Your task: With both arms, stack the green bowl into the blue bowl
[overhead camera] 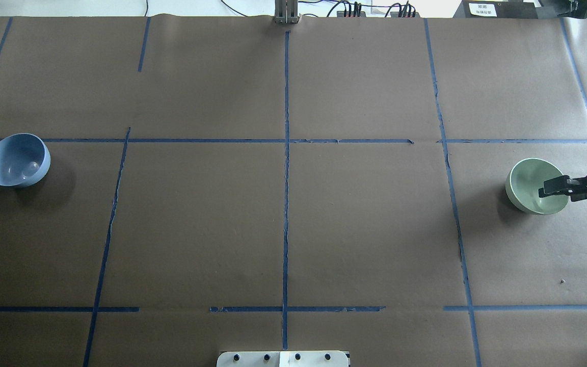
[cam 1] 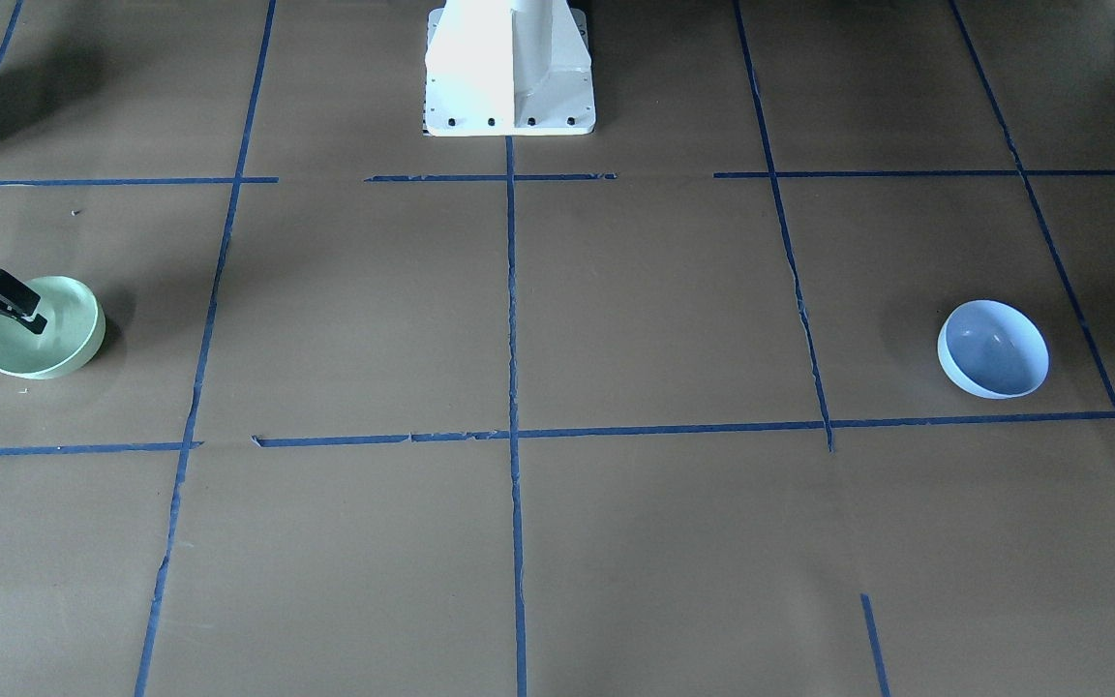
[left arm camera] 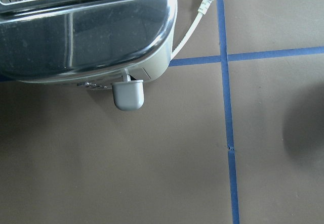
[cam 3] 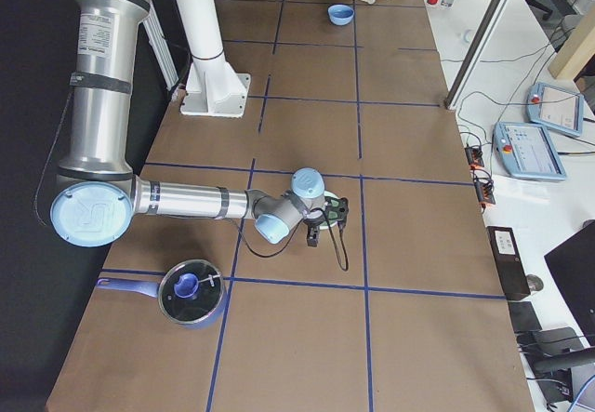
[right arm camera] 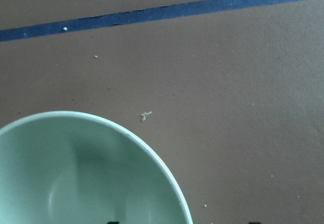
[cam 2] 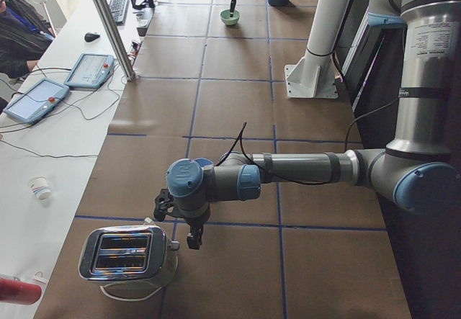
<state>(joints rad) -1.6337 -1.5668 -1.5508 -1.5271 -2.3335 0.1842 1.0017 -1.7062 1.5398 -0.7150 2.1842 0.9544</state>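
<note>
The mint-green bowl (overhead camera: pixel 530 186) sits upright at the table's right end; it also shows in the front view (cam 1: pixel 59 339) and fills the lower left of the right wrist view (right arm camera: pixel 76 173). My right gripper (overhead camera: pixel 553 191) is open and straddles the bowl's rim, one finger inside and one outside, apart from the rim. The pale blue bowl (overhead camera: pixel 17 160) sits upright at the far left end, also in the front view (cam 1: pixel 993 348). My left gripper (cam 2: pixel 180 225) hangs beside a toaster, away from both bowls. It is open.
A chrome toaster (cam 2: pixel 130 258) with a white cord stands at the left end, beside the left gripper. A blue lidded pot (cam 3: pixel 191 291) sits near the right arm. The white pedestal (cam 1: pixel 509 68) stands mid-table at the robot's side.
</note>
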